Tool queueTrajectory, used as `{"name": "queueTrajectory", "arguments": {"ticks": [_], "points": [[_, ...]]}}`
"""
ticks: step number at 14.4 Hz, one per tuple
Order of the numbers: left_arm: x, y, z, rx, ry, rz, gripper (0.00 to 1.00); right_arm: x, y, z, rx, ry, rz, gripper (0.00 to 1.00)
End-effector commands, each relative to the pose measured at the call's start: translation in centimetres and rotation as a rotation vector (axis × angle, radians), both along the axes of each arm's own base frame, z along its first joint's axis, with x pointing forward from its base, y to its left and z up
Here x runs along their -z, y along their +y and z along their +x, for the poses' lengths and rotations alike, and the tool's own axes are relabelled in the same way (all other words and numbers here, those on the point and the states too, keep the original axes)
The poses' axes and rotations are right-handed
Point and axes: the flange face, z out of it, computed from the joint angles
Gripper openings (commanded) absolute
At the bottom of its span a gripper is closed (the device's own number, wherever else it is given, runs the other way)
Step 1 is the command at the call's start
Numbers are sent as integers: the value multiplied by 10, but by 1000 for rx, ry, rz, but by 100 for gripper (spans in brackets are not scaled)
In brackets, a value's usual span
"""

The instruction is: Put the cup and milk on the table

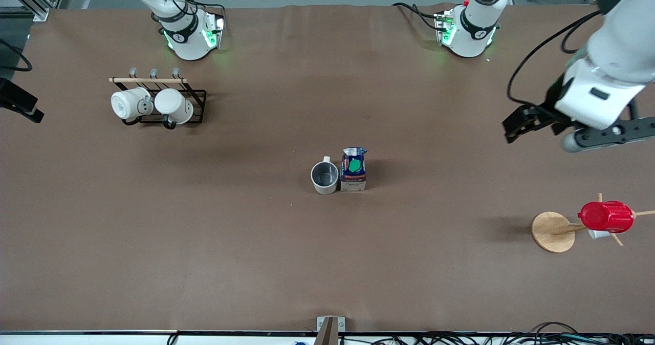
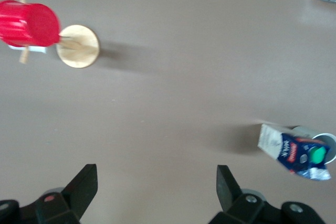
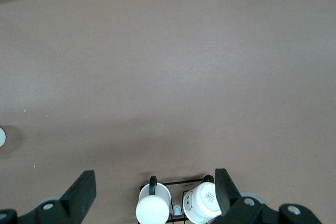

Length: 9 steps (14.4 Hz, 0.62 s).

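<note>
The brown matte tabletop (image 1: pixel 256 242) carries the cream-white, grey-lined cup (image 1: pixel 324 177) touching the dark-blue milk carton (image 1: pixel 353 169) (both upright, mid-table). The left pincer (image 2: pixel 156 192) hovers toward the left arm's end of the tabletop from the carton, spread wide and empty; the right pincer (image 3: pixel 155 192), likewise wide and empty, waits over a black rack (image 1: pixel 161 107).

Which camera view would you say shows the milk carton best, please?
The front view: the milk stands whole and sharp mid-table, green cap up, beside the cup. The left wrist view shows it larger near the frame's edge, with its lettering visible. The right wrist view does not show it.
</note>
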Motion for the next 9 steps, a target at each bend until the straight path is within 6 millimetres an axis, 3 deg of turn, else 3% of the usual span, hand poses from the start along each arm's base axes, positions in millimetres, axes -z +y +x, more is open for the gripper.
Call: {"name": "queueTrajectory", "arguments": {"ticks": [1,5,7,9], "points": [[-12,21,-25,29,9,26,100,0,2,2,-9,-12,4,100],[-8,36,-58,94,24,39,100,-3,6,0,-31,-10,5,100],[-6,64,-70,84,42,-19,100,-3,5,0,-28,-10,8,100],[-6,76,-79,104,52,-22,100,-5,5,-1,-54,-13,10,100]]}}
